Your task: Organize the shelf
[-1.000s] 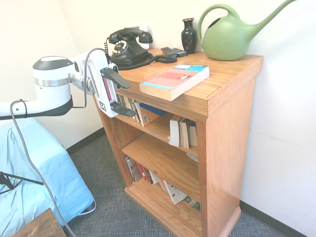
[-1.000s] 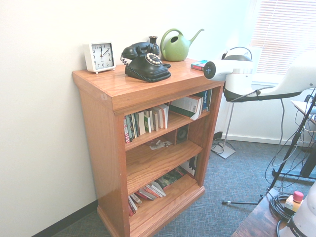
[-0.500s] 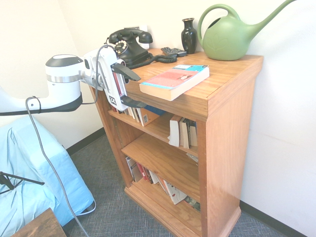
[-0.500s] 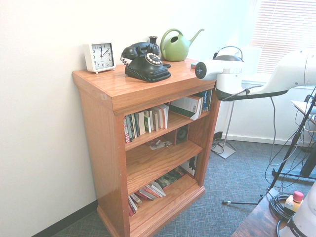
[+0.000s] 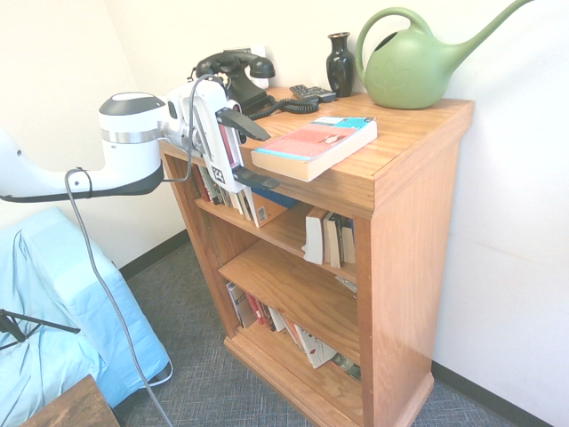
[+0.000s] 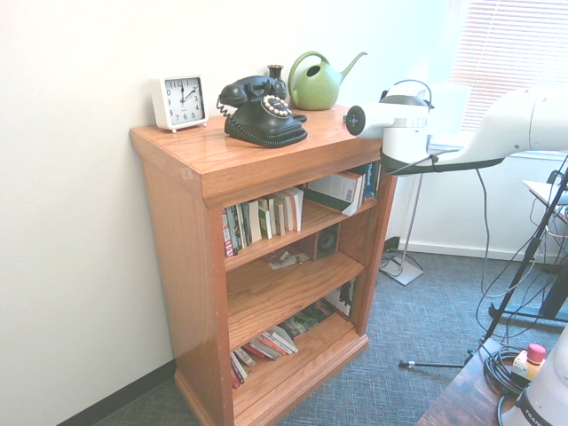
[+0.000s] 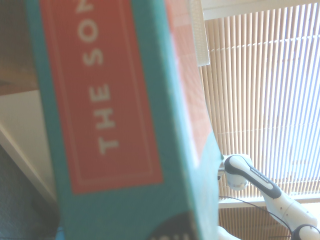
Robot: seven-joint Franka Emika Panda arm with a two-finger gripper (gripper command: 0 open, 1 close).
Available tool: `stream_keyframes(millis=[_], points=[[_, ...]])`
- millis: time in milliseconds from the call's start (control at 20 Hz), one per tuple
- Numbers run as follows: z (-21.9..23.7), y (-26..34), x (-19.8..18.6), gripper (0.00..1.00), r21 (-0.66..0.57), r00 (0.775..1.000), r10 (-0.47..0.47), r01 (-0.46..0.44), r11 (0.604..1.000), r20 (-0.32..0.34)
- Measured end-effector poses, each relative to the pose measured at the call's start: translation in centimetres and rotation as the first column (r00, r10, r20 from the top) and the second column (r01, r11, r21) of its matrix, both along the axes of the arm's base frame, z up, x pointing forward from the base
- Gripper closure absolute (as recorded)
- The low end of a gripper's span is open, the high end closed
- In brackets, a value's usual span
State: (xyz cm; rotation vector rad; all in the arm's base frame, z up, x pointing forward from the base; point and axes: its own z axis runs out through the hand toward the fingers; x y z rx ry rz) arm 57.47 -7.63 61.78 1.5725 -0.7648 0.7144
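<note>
Gripper [image 5: 252, 153]: fingers spread wide, one above and one below the near end of a teal-and-orange book [image 5: 316, 145], not visibly touching it. The book lies flat on top of the shelf [image 5: 409, 267], overhanging its front edge. Shelf against wall; inner levels hold rows of books [image 6: 262, 219], the lowest partly hidden.

— What's the room like?
— Plain white walls [image 6: 80, 231], grey-blue carpet [image 6: 417, 328] with a dark baseboard [image 5: 151, 256].
— Any window?
— Yes, closed blinds [image 6: 510, 62], bright daylight behind them. A light blue cloth [image 5: 53, 320] covers something low.
</note>
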Motion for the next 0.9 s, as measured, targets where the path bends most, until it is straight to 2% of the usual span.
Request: stream_keyframes(millis=[900], points=[[-0.1, -0.6, 2.8, 0.0, 0.015, 1.0, -0.009, 0.009, 1.0, 0.018]])
